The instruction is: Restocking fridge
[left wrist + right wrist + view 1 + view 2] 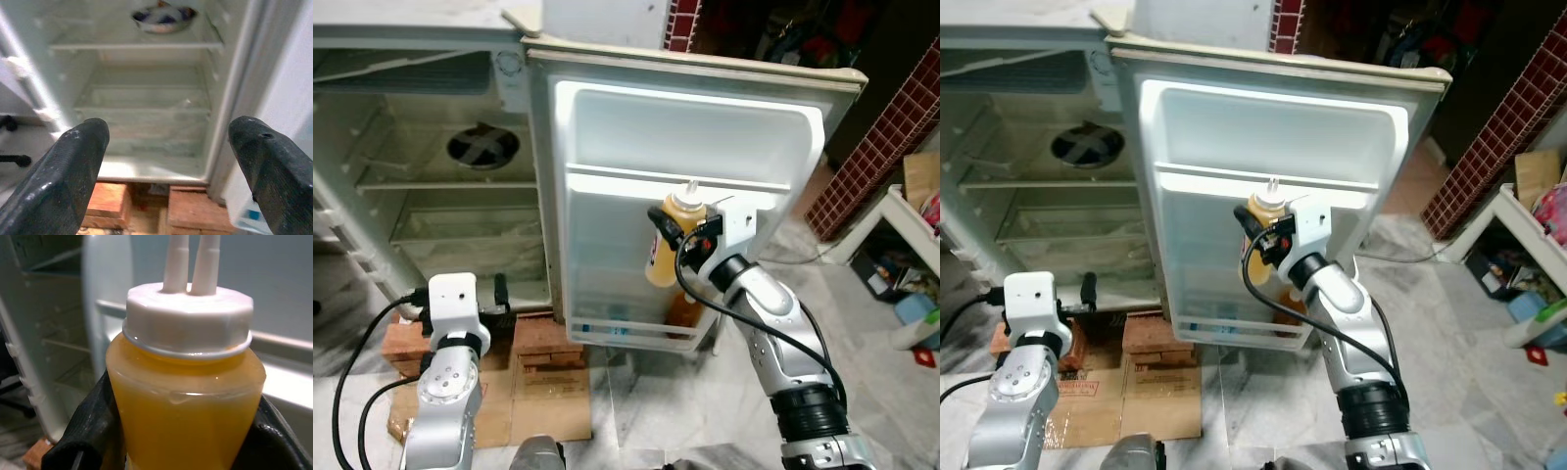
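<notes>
A squeeze bottle (674, 223) of yellow-orange sauce, with a white twin-nozzle cap, is held upright in front of the open fridge door (607, 127). My right gripper (670, 233) is shut on the bottle (186, 401), with one black finger on each side of its body. The bottle hangs just below the door's upper shelf rail (675, 182) and above the bottom door shelf (626, 329). My left gripper (168, 161) is open and holds nothing. It sits low at the left and faces the fridge interior (450, 186), whose clear shelves are bare except for a bowl.
The fridge stands on red bricks (540, 339), and flattened cardboard (538, 403) lies on the marble floor in front. A round patterned bowl (481, 147) sits on the upper shelf. A white shelf unit (913, 211) with clutter and a red tiled wall (881, 147) stand to the right.
</notes>
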Robot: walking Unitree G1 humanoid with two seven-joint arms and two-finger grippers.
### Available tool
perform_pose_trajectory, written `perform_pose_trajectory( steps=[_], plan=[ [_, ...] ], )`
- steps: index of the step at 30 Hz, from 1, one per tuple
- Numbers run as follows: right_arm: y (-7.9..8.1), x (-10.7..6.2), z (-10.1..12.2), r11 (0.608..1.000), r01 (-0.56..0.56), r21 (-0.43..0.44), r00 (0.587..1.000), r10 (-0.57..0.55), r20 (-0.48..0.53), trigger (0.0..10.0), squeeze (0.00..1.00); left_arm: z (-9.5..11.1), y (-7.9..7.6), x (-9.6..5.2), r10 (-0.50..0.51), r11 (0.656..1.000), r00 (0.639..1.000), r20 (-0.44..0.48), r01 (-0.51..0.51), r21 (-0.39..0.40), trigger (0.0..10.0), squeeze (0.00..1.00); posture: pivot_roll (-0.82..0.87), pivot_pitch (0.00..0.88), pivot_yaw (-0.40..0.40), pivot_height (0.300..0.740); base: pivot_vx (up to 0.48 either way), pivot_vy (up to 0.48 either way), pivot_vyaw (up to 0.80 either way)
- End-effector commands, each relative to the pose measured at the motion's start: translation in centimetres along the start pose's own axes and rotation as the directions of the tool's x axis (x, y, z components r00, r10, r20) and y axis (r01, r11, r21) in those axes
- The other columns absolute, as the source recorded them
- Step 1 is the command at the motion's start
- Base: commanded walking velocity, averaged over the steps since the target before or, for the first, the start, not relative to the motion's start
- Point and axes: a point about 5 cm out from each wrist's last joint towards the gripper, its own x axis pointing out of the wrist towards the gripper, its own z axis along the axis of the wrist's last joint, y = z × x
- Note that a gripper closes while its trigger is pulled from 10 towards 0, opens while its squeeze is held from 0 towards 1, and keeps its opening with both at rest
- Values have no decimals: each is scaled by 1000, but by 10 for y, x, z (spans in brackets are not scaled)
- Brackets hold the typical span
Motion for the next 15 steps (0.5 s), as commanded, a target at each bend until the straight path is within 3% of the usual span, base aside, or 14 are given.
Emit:
perform_pose_trajectory(
  steps=[1, 15],
  plan=[
    [-8, -2, 11, 999, 42, -27, 998, -41, 43, 10000, 0, 3, -3, 0, -1, 1000, 1000, 16, 1, 8, 10000, 0, 55, 0, -90, 740, 0, 0, 0],
    [-11, 0, 16, 995, 97, -36, 993, -94, 75, 10000, 0, 9, 5, 7, 60, 998, 997, 51, -61, 25, 10000, 0, 56, 0, -88, 740, 0, 0, 0]
  ],
)
